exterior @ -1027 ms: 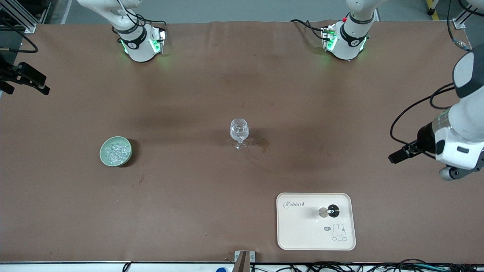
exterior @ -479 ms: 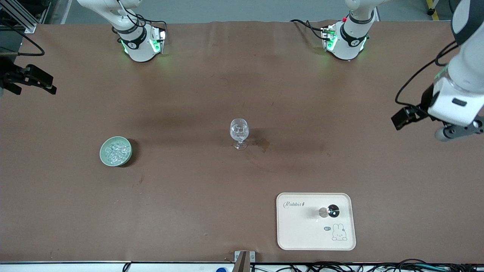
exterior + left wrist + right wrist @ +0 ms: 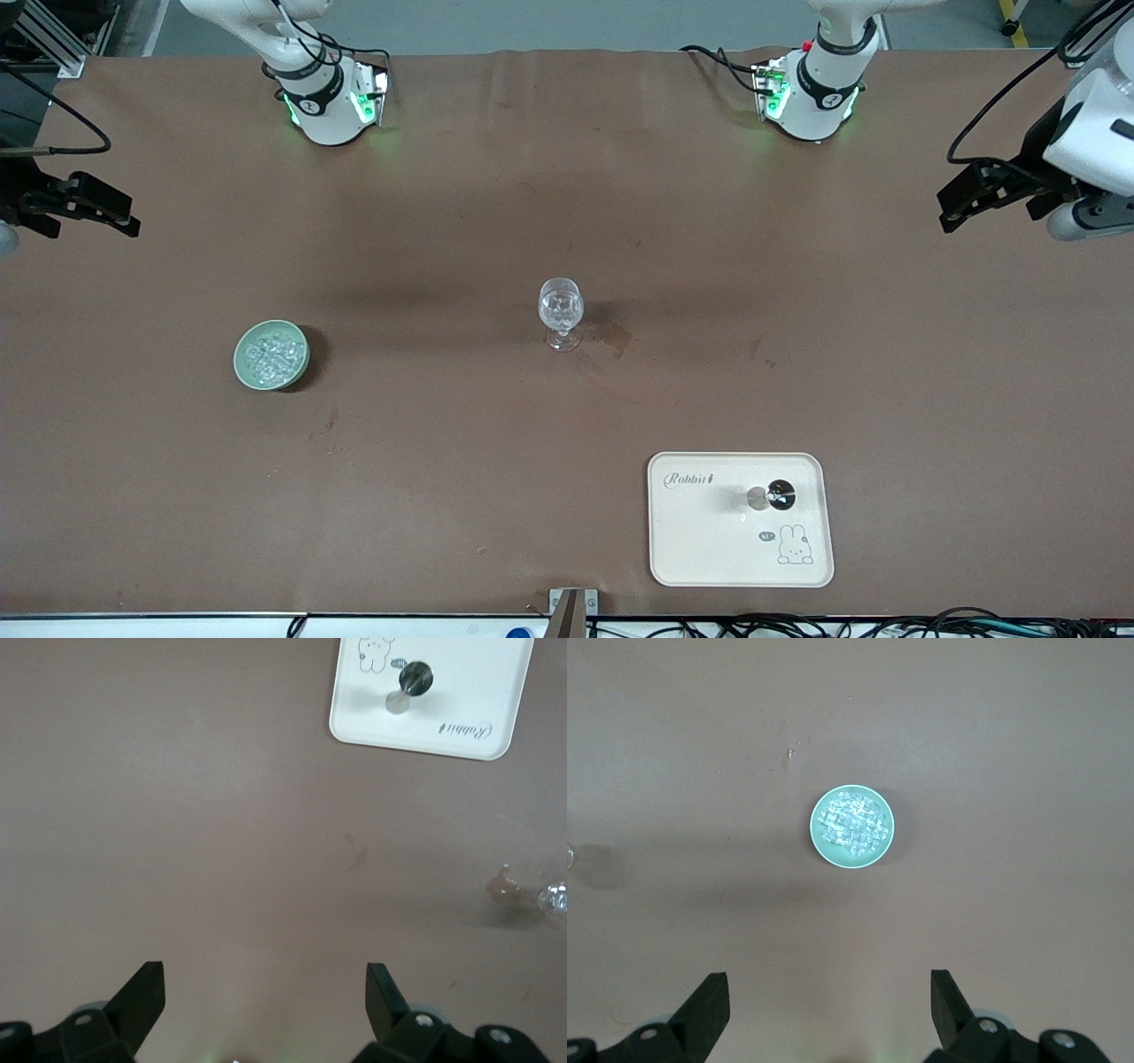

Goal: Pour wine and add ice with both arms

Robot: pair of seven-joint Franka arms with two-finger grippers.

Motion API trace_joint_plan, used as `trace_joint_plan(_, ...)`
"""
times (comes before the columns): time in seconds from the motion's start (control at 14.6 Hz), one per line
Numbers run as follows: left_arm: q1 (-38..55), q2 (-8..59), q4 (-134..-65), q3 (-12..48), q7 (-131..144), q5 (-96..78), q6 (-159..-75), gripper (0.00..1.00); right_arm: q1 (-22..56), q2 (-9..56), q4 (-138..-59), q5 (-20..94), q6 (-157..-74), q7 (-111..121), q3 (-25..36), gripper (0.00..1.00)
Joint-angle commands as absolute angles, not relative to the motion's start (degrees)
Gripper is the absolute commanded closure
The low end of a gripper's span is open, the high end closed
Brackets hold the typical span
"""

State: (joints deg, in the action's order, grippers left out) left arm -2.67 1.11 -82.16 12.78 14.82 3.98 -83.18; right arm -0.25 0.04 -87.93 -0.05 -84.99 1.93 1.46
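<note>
The ice [image 3: 271, 354] is a heap of small clear cubes in a pale green bowl [image 3: 241, 365] toward the right arm's end of the table; it also shows in the right wrist view as ice [image 3: 852, 822]. A clear stemmed glass [image 3: 561, 312] stands at mid-table. A small dark-capped silvery object [image 3: 769, 496] stands on the white tray [image 3: 709, 549]; no wine is visible. My left gripper [image 3: 952, 206] [image 3: 266, 979] hangs open over bare table at the left arm's end. My right gripper [image 3: 120, 217] [image 3: 828, 988] hangs open over bare table at the right arm's end.
A brown stain [image 3: 616, 338] marks the cloth beside the glass. The arm bases [image 3: 330, 102] [image 3: 811, 97] stand along the table's edge farthest from the front camera. Cables [image 3: 797, 625] run along the nearest edge. Brown cloth covers the table [image 3: 443, 221].
My left gripper has swung along the table's end, away from the front camera. My right gripper has crept slightly inward over the table. Both stay open; glass, bowl and tray are unmoved.
</note>
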Motion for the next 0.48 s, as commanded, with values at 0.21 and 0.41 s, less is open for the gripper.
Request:
trace_joint_plan(0.21, -1.7, -8.7, -95.7, 9.0, 8.7, 2.3, -90.6, 0.0, -0.7, 0.5, -86.7, 1.1, -86.0, 2.8, 1.4, 0.0)
trace_joint_plan(0.41, -1.7, -8.5, -95.4, 7.0, 8.0, 0.3, -90.6, 0.0, -0.7, 0.5, -86.7, 0.2, -86.0, 2.5, 1.5, 0.0)
